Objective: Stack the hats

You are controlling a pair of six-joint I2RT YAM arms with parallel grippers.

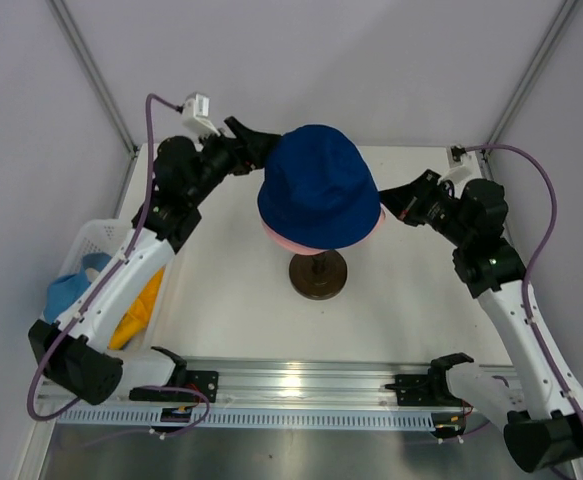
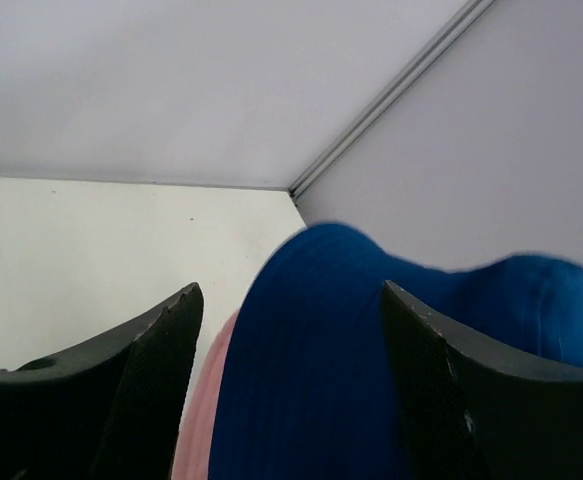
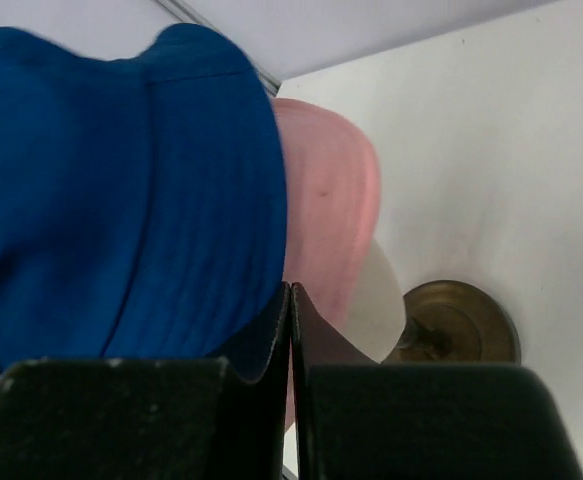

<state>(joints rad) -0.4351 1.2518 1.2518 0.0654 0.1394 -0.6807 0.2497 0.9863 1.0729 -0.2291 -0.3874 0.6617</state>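
Over the middle of the table (image 1: 221, 300), the navy blue hat (image 1: 319, 185) sits on the pink hat (image 3: 326, 200), both on the cream mannequin head (image 3: 381, 300) with its dark round base (image 1: 318, 275). My left gripper (image 2: 291, 300) is spread wide beside the navy crown. My right gripper (image 3: 290, 290) is pressed closed at the navy brim; whether fabric is caught, I cannot tell. Far left, the light blue hat (image 1: 66, 292) and yellow-orange hat (image 1: 146, 305) lie in a white basket (image 1: 86, 235).

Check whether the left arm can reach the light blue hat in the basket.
Probably yes: the light blue hat shows in the open-topped basket right beside that arm, and the left gripper is open, gripping nothing.
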